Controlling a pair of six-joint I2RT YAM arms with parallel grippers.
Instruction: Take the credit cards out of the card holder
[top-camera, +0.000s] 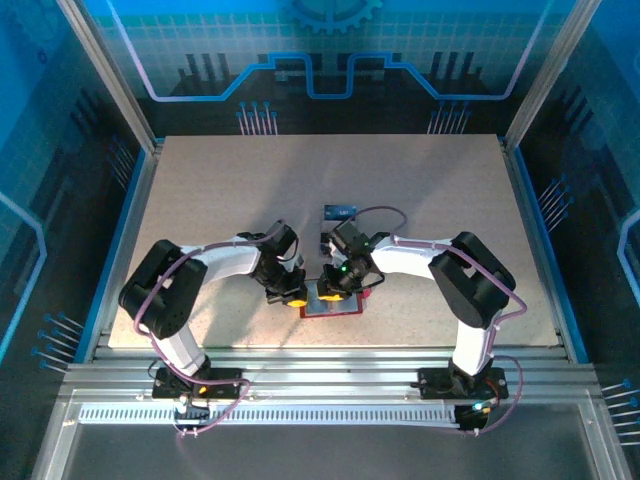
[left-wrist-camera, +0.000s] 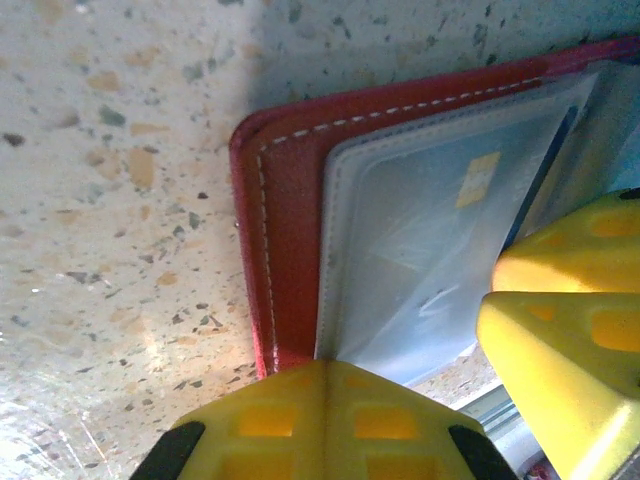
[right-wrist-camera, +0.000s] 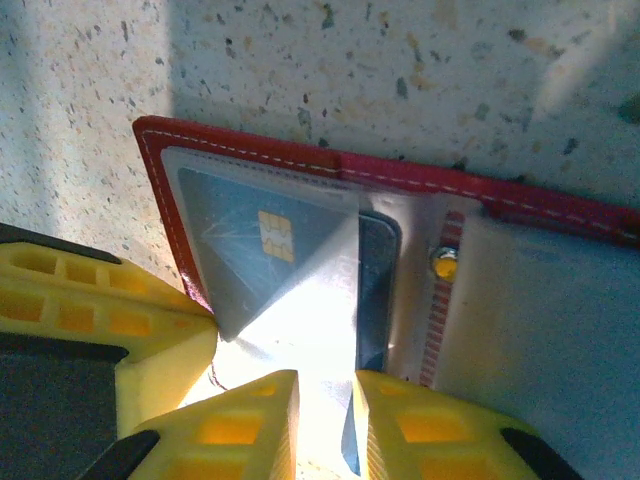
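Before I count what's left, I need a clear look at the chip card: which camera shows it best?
Right wrist: the chip card lies sharp under its clear sleeve. Left wrist gives a hazy yellow patch through the plastic; from the top, the card holder is tiny under the arms.

left wrist | card holder (left-wrist-camera: 285, 230) open on table (left-wrist-camera: 120, 200) | jaws closed at its near edge
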